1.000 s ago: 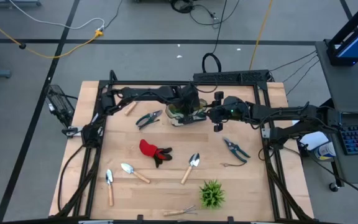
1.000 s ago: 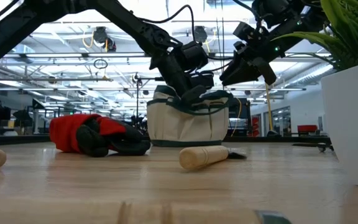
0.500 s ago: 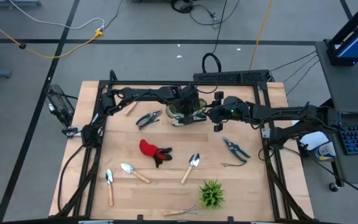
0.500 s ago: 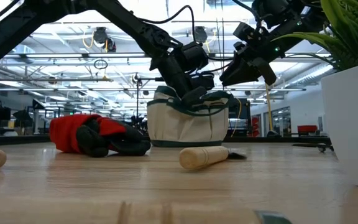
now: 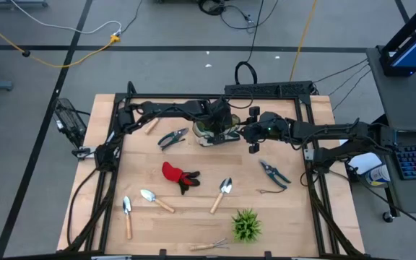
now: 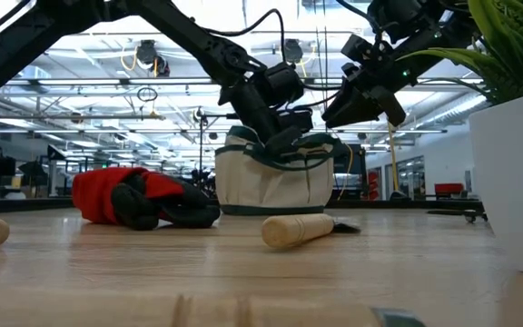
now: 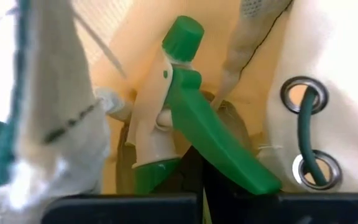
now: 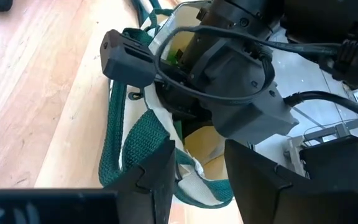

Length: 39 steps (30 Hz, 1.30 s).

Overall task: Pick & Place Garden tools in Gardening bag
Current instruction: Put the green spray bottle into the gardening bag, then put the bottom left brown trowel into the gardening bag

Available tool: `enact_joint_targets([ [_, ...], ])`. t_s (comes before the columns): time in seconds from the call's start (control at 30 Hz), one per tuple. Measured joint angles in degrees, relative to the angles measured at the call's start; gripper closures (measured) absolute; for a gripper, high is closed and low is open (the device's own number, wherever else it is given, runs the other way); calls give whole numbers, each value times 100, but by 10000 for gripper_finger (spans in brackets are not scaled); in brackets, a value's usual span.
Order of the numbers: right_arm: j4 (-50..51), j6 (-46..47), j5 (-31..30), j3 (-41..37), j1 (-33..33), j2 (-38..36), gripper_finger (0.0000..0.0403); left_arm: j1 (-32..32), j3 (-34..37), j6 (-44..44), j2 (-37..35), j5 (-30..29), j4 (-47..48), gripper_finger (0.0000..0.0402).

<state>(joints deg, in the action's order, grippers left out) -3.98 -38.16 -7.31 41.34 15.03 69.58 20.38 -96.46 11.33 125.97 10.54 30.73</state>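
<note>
The cream gardening bag with green trim stands upright on the far middle of the table. My left gripper is shut and reaches down into the bag, in front of a green-and-white spray head that lies inside. My right gripper comes in from the right and is part open around the bag's right rim. On the table lie pruning shears, a second pair, the red-and-black glove, trowels and a little rake. My left gripper has its shut fingers low inside the bag, just below the spray head's green trigger; whether they touch it I cannot tell. My right gripper has the bag's cream, green-trimmed rim on its right side between its two fingers. It comes slanting down from the table's right. The bag stays standing on the table.
A green spiky plant in a white pot stands near the front right. A wooden handle lies by the left arm's base. Trowels lie at the front left.
</note>
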Motion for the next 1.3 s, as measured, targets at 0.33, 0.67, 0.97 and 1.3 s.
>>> enact_joint_targets([
  [0.33,-36,64,-9,0,-11,0,271,-101,17,-122,-365,-308,100,328],
  [0.67,-28,458,-8,0,-13,-1,236,-219,2,-131,-1116,-312,399,294],
  [0.97,-45,718,-12,2,-15,-4,213,-263,-3,-247,-2340,-312,1258,293],
  [1.3,-253,903,-11,2,-192,-4,215,-434,-9,-443,-3719,-624,2433,293],
])
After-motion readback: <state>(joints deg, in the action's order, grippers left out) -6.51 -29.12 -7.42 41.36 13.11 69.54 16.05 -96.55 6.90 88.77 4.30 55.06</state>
